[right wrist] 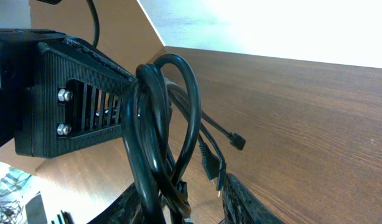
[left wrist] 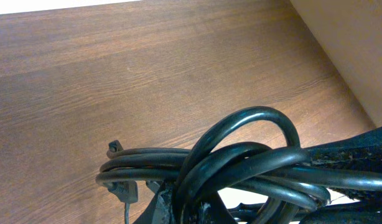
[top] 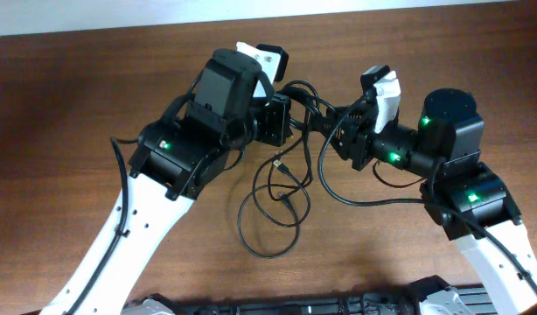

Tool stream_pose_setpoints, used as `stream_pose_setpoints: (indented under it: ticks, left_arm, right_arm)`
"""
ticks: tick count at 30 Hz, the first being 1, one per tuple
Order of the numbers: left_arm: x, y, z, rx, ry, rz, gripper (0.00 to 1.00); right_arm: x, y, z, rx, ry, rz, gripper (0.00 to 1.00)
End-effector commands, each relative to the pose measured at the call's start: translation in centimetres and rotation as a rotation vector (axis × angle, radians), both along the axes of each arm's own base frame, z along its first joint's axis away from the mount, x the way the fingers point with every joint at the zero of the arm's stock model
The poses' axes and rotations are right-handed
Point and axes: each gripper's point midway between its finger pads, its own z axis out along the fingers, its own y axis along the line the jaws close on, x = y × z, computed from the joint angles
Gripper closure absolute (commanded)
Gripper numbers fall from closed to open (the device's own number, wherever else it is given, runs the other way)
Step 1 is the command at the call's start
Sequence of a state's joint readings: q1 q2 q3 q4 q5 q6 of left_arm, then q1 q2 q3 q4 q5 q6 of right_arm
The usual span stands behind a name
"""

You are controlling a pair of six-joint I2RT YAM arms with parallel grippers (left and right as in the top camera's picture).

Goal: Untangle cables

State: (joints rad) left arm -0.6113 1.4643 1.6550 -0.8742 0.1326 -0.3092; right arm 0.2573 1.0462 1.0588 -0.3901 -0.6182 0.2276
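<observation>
Over the table [top: 76, 87], black cables [left wrist: 253, 155] — glossy loops bunched, thin strands trailing.

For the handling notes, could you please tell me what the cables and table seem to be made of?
The cables look rubber- or plastic-jacketed, smooth black with soft highlights. The table looks like wood or laminate, matte brown with streaked grain.

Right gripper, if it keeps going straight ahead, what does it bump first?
The cables, looped right in front of it. Behind them sits the left gripper, though depth is hard to judge.
</observation>
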Motion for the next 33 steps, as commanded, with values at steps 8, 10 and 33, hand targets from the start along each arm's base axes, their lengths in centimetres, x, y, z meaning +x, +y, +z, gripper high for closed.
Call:
stream_pose_setpoints:
  ticks: [8, 10, 33]
  left_arm:
    - [-0.7, -1.6, 1.5, -0.079, -0.009, -0.088, 1.0]
    - [-0.7, -1.6, 1.5, -0.079, -0.009, -0.087, 1.0]
    - [2.4, 5.0, -0.7, -0.252, 0.255, 0.564, 1.0]
  right_arm:
    - [-0.6, 0.3, 1.1, 0.006, -0.037, 0.028, 0.8]
    - [-0.6, 0.3, 1.1, 0.006, -0.037, 0.028, 0.94]
    - [-0.5, 0.2, 1.1, 0.006, -0.034, 0.019, 0.96]
